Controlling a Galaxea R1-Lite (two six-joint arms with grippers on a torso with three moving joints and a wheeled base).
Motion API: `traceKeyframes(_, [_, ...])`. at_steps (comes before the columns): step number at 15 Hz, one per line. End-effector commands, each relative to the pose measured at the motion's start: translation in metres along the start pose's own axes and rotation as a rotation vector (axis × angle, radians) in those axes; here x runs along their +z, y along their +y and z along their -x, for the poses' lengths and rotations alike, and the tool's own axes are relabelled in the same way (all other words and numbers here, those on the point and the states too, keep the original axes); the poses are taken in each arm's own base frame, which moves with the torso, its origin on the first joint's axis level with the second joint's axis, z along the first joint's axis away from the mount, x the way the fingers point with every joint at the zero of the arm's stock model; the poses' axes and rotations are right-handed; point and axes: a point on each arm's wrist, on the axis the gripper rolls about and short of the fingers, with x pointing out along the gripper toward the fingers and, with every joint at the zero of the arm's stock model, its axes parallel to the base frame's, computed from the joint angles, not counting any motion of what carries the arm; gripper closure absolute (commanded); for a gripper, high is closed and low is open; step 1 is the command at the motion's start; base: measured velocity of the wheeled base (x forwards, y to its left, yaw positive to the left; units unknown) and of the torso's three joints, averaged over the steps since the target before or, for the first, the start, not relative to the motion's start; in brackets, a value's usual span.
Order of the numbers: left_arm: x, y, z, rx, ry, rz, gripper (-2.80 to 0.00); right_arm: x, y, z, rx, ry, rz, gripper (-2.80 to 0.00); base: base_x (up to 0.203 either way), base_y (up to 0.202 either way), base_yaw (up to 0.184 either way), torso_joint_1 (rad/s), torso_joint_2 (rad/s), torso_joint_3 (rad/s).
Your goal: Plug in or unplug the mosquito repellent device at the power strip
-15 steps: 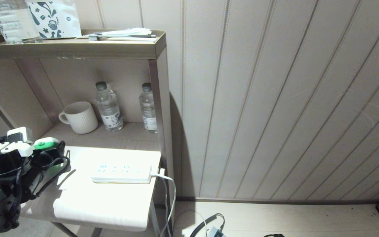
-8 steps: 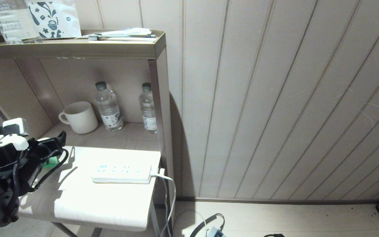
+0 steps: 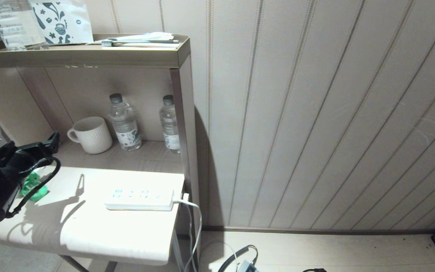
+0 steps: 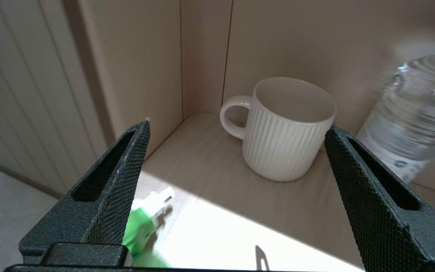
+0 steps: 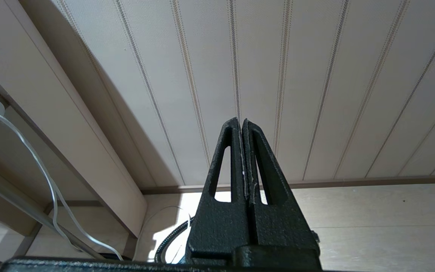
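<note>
Lying near the left edge of the pale beige shelf board (image 3: 89,238): the mosquito repellent device (image 3: 32,187), a small green-and-white plastic plug-in unit, on its side, partly hidden behind the arm. Hovering above it, not touching: the black left gripper (image 4: 236,196), jaws spread wide, nothing between the textured fingers (image 4: 119,189). To the right on the same board, well apart from the device: the flat white oblong power strip (image 3: 139,198), sockets bare, white cord (image 3: 195,219) running off the right edge and down. Farther back, against the rear panel: a cream ribbed ceramic mug (image 3: 91,135), handle to the left, then two clear plastic water bottles (image 3: 125,122) with dark caps. Off the shelf, aimed at the striped wall and floor: the black right gripper (image 5: 242,124), fingers pressed together, empty.
</note>
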Motion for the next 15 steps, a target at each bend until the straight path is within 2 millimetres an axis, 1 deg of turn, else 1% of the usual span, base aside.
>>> traceKeyframes(1, [0.027, 0.000, 0.032, -0.019, -0.044, 0.010, -2.80, 0.000, 0.000, 0.000, 0.000, 0.001, -0.001, 0.00, 0.000, 0.000, 0.000, 0.000, 0.00, 0.000])
traceKeyframes(3, [0.022, -0.003, 0.050, -0.044, 0.024, -0.002, -2.80, 0.000, 0.000, 0.000, 0.000, 0.001, -0.001, 0.00, 0.000, 0.000, 0.000, 0.000, 0.00, 0.000])
traceKeyframes(5, [0.019, -0.004, 0.057, -0.058, 0.040, -0.023, -2.80, 0.000, 0.000, 0.000, 0.000, 0.001, -0.001, 0.00, 0.000, 0.000, 0.000, 0.000, 0.00, 0.000])
traceKeyframes(6, [0.022, -0.004, 0.063, -0.061, 0.036, -0.025, -2.80, 0.000, 0.000, 0.000, 0.000, 0.001, -0.001, 0.00, 0.000, 0.000, 0.000, 0.000, 0.00, 0.000])
traceKeyframes(8, [0.034, -0.001, 0.084, -0.074, 0.020, -0.021, -2.80, 0.000, 0.000, 0.000, 0.000, 0.001, -0.001, 0.00, 0.000, 0.000, 0.000, 0.000, 0.00, 0.000])
traceKeyframes(10, [0.050, 0.005, 0.119, -0.105, 0.008, -0.016, -2.80, 0.000, 0.000, 0.000, 0.000, 0.001, -0.001, 0.00, 0.000, 0.000, 0.000, 0.000, 0.00, 0.000])
traceKeyframes(11, [0.056, 0.009, 0.138, -0.117, 0.009, -0.016, 0.00, 0.000, 0.000, 0.000, 0.000, 0.001, -0.001, 0.00, 0.000, 0.000, 0.000, 0.000, 0.00, 0.000])
traceKeyframes(13, [0.062, 0.017, 0.175, -0.142, 0.011, -0.016, 0.00, 0.000, 0.000, 0.000, 0.000, 0.001, -0.001, 0.00, 0.000, 0.000, 0.000, 0.000, 0.00, 0.000])
traceKeyframes(15, [0.060, 0.025, 0.212, -0.181, 0.006, -0.019, 0.00, 0.000, 0.000, 0.000, 0.000, 0.001, -0.001, 0.00, 0.000, 0.000, 0.000, 0.000, 0.00, 0.000])
